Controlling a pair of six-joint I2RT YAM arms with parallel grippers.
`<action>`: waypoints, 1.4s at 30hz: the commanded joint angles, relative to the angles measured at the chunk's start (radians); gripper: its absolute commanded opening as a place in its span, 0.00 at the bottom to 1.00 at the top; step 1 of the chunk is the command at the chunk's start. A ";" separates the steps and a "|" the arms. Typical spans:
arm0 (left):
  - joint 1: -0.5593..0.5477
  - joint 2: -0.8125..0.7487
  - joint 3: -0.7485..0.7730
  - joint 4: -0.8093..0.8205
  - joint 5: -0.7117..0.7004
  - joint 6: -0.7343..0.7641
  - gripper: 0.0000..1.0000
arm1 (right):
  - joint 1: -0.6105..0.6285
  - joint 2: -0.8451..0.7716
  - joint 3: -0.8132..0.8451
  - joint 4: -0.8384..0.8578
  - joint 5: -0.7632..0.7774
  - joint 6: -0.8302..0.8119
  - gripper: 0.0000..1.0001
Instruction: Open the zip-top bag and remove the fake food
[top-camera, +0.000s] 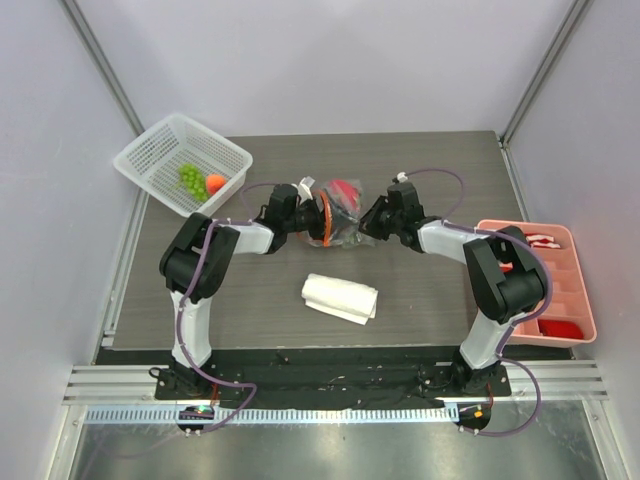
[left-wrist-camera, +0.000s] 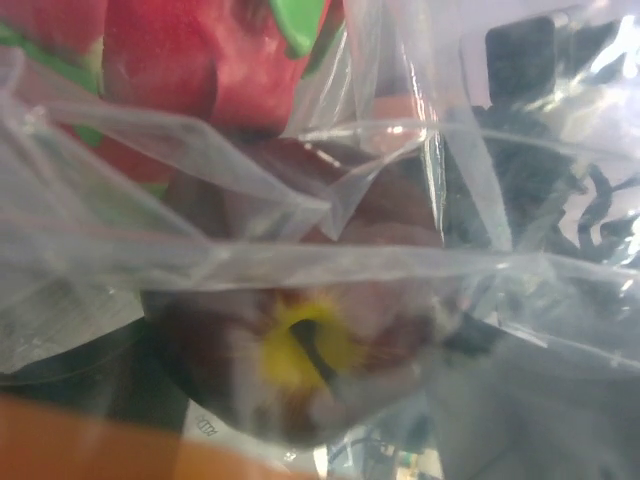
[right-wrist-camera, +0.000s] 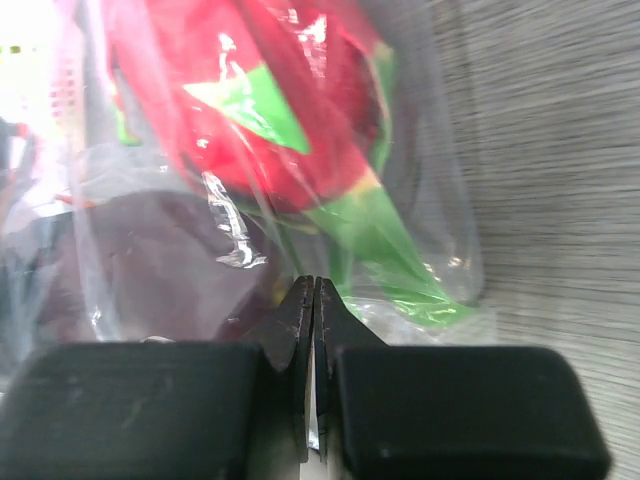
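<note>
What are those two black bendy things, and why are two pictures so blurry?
Those are two robot arms, bolted to a table. The wide picture comes from a camera above them. The blurry ones come from small cameras on the wrists, very close to things. Between the arms is a clear bag holding toy food: a red dragon fruit and a dark purple fruit. The right gripper pinches the bag's plastic. The left gripper is at its orange zipper, but I cannot tell whether it grips. Also on the table: a white cloth, a basket with grapes and an orange, and a pink tray.
</note>
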 joint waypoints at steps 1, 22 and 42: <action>-0.006 0.007 0.004 0.040 0.022 -0.007 0.75 | 0.014 -0.046 0.037 0.027 -0.010 0.020 0.04; 0.083 -0.044 0.032 -0.204 -0.121 0.171 0.98 | 0.004 -0.072 0.076 -0.087 0.075 -0.129 0.01; 0.114 -0.252 -0.093 -0.380 -0.297 0.366 0.88 | 0.001 -0.086 0.050 -0.088 0.066 -0.171 0.01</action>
